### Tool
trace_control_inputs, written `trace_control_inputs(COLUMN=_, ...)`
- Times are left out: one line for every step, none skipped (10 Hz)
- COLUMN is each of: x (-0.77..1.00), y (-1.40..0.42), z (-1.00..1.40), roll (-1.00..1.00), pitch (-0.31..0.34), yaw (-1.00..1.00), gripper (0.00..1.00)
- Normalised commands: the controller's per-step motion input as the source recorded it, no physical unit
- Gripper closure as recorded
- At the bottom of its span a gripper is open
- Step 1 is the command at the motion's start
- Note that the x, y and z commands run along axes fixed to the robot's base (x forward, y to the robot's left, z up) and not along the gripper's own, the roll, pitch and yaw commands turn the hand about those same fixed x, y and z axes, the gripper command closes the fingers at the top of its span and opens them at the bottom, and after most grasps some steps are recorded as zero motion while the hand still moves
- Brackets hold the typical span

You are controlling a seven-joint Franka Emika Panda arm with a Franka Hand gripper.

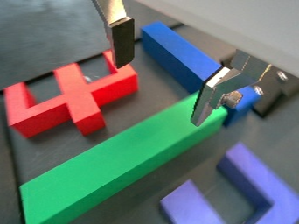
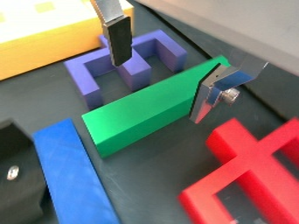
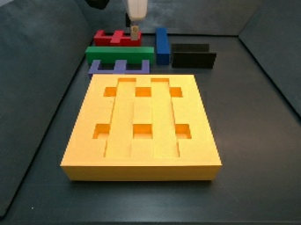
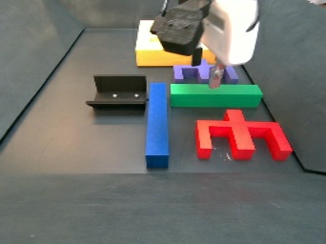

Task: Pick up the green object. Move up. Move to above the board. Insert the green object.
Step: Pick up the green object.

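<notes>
The gripper [image 2: 158, 77] sits over the bar [image 2: 146, 112], one finger on each long side. In a side view, the comb-shaped piece [image 4: 197, 72] lies between bar [image 4: 214, 94] and board [image 4: 159, 56] (fixture [image 4: 117, 92] beyond the other bar [image 4: 156, 124]).

Even, diffuse overhead light; no hard glare. Bench [image 3: 35, 132] dark and matte. Soft shadows only, close under the pieces below the gripper [image 1: 163, 74]. Silver fingers [image 2: 214, 94] catch pale highlights in both wrist views. Wrist views soft, blurred toward the edges; finger plates nearest the lens smeared. Side views low-resolution, blocky. White arm housing above the gripper washed out in a side view.
</notes>
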Motion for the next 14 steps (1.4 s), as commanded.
trace_control_inputs(x=0.00, y=-0.33, z=-0.28, roll=0.00, pitch=-0.007, yaw=-0.85, gripper=0.00)
trace_control_inputs(x=-0.19, y=-0.42, z=-0.29, roll=0.04, pitch=0.014, yaw=-0.63, gripper=0.00)
trace_control_inputs(x=-0.61, y=-0.14, z=-0.29, roll=0.07, pitch=0.023, yaw=-0.39, gripper=0.00)
trace_control_inputs(x=-0.34, y=0.00, z=-0.36, roll=0.00, pitch=0.026, yaw=-0.34, gripper=0.00)
trace_control_inputs(x=-0.36, y=0.03, z=-0.38, roll=-0.02, pitch=0.064, yaw=-0.29, gripper=0.00)
trace_control_inputs(x=-0.43, y=0.19, z=-0.26, roll=-0.07, pitch=0.046, yaw=-0.29, gripper=0.00)
trace_control_inputs(x=-0.35, y=0.24, z=-0.07, roll=-0.12, pitch=0.000, yaw=-0.24, gripper=0.00)
trace_control_inputs(x=-0.11, y=0.29, z=-0.02, roll=-0.10, pitch=0.000, yaw=-0.12, gripper=0.00)
trace_control_inputs(x=0.00, y=0.16, z=-0.02, roll=-0.07, pitch=0.000, yaw=-0.04, gripper=0.00)
trace_control_inputs(x=0.14, y=0.00, z=-0.05, roll=-0.04, pitch=0.019, yaw=-0.02, gripper=0.00)
trace_control_inputs(x=0.29, y=0.00, z=-0.08, roll=-0.04, pitch=0.040, yaw=-0.07, gripper=0.00)
trace_control_inputs(x=0.20, y=0.00, z=-0.13, roll=-0.03, pitch=0.046, yaw=-0.04, gripper=0.00)
trace_control_inputs(x=0.01, y=0.02, z=-0.20, roll=-0.03, pitch=0.030, yaw=0.00, gripper=0.00)
trace_control_inputs(x=0.00, y=0.05, z=-0.21, roll=-0.04, pitch=0.019, yaw=0.00, gripper=0.00)
